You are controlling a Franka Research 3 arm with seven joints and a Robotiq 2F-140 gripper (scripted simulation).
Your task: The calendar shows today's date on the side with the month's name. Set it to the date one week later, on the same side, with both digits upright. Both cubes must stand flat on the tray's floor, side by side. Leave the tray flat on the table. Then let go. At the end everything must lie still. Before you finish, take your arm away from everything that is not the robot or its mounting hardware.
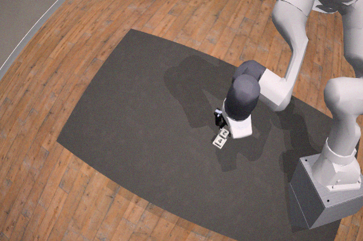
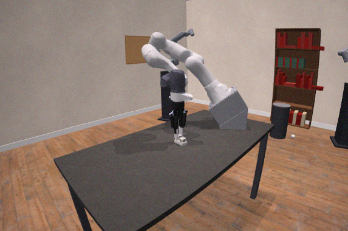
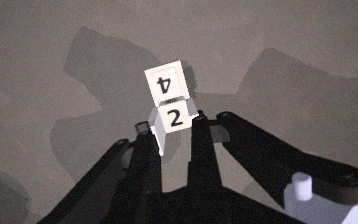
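A cube showing a 2 (image 1: 223, 132) (image 3: 175, 117) is between the fingertips of my gripper (image 2: 178, 136) (image 3: 175, 113), which is shut on it. The cube's numbered face is up and looks nearer the wrist camera than the other cube's. A cube showing a 4 (image 1: 220, 141) (image 3: 164, 85) sits in the white tray (image 1: 215, 145) (image 2: 180, 144), close beside the 2. In the wrist view the 2 reads upright and the 4 upside down. The tray looks flat on the table. Whether the 2 cube touches the tray's floor cannot be told. The calendar side with the month's name cannot be read.
The dark table (image 1: 131, 111) (image 2: 135, 170) carries the calendar and the arm's grey base (image 1: 308, 193) (image 2: 232, 112). The arm's shadows fall around the tray. A bookcase (image 2: 297, 67) and a dark bin (image 2: 280, 121) stand on the floor beyond the table.
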